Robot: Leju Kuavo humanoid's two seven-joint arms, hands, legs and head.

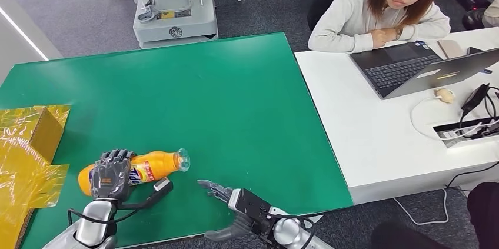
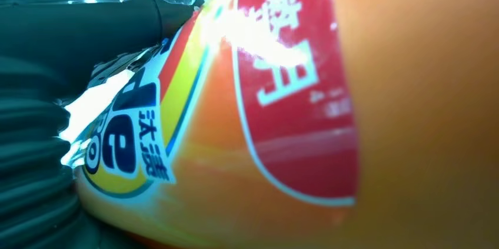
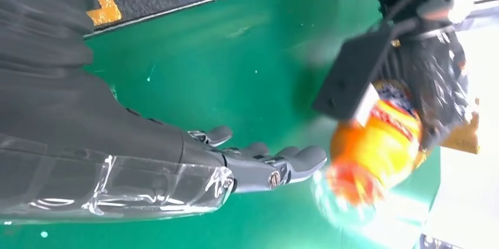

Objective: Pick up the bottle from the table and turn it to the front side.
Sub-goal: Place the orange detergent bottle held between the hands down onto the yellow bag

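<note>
The green table [image 1: 235,96] carries the orange bottle [image 1: 154,165] lying at seven o'clock, clear cap toward three o'clock. Its label reads "Tide" with Chinese characters. The left hand [image 1: 110,173] grips its base; the right hand [image 1: 230,197] lies empty, fingers extended.

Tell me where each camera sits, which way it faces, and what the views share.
Head view: high on the body, looking down at the green table; both arms enter from below.
Left wrist view: behind the left hand, pressed close to the bottle.
Right wrist view: behind the right hand, facing across the table.
Shared: the bottle.
</note>
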